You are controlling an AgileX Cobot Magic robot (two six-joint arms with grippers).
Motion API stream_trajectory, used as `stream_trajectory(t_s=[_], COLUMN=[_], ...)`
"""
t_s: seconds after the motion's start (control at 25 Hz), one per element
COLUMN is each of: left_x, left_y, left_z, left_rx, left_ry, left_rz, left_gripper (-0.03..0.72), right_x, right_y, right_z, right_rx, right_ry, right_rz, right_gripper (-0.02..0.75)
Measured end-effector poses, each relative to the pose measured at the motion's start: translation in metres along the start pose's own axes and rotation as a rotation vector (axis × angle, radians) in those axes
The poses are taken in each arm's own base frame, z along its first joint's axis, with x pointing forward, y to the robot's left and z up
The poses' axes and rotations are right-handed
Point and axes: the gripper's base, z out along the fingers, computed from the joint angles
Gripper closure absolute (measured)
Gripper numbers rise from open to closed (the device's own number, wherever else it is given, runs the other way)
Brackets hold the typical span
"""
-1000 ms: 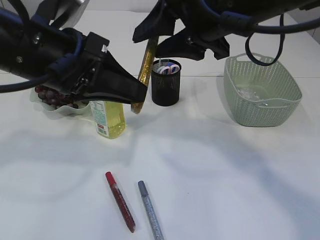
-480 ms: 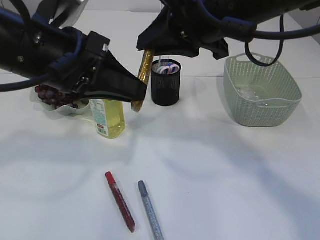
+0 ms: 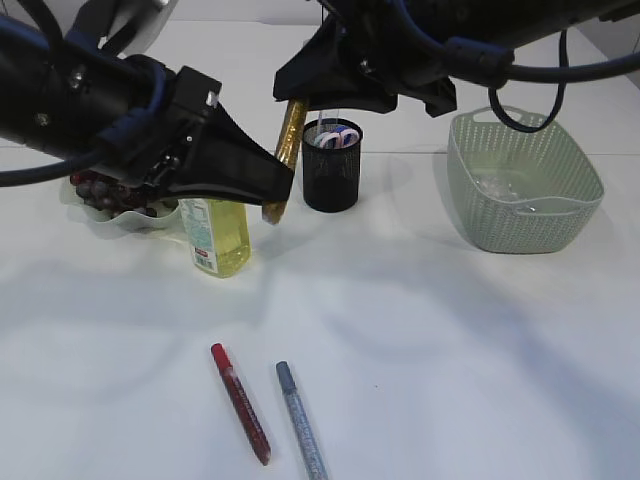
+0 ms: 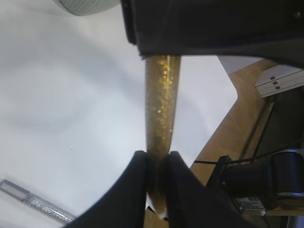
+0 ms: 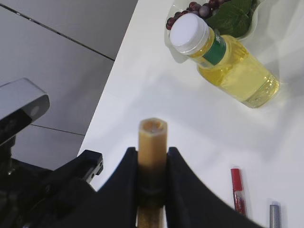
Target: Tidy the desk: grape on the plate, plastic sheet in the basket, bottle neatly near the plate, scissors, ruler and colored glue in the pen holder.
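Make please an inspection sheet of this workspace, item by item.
Surface: white table, bare in front.
Job's things: gold glue stick held in air; red glue stick and silver glue stick lying in front; bottle beside plate of grapes; pen holder; basket.
Clutter: nothing seen.
Grippers: left gripper and right gripper fingers both clamp the gold stick.
Cables: black cable over basket.
Surroundings: wooden floor.

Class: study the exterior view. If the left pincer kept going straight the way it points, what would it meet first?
Probably the black pen holder, just beyond the gold glue stick that the left pincer grips; depth is unclear, so it might pass in front.
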Motion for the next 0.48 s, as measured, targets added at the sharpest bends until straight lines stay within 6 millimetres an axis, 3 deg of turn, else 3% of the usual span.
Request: stream_trajectory(t_s=[0.16, 0.4, 0.48], left_x=[-0.001, -0.003, -0.0027], left_y=[0.0012, 0.0041, 0.0048], left_z=[0.0002, 0.0001, 0.0], left_rx=[-0.02, -0.052, -0.06], left_ry=[-0.013, -0.034, -0.031], left_rz=[0.011, 0.024, 0.032], left_gripper=[0.542, 0.171, 0.113], right_x=[0.0, 0.0012, 0.0011], right_y=[0.0, 0.0004, 0.0001], right_z=[0.0, 0.0, 0.0], right_rx=[0.0, -0.004, -0.001], right_ry=[0.0, 0.013, 0.012], right_rz=[-0.017, -0.065, -0.079], right_gripper=[0.617, 0.618, 0.618])
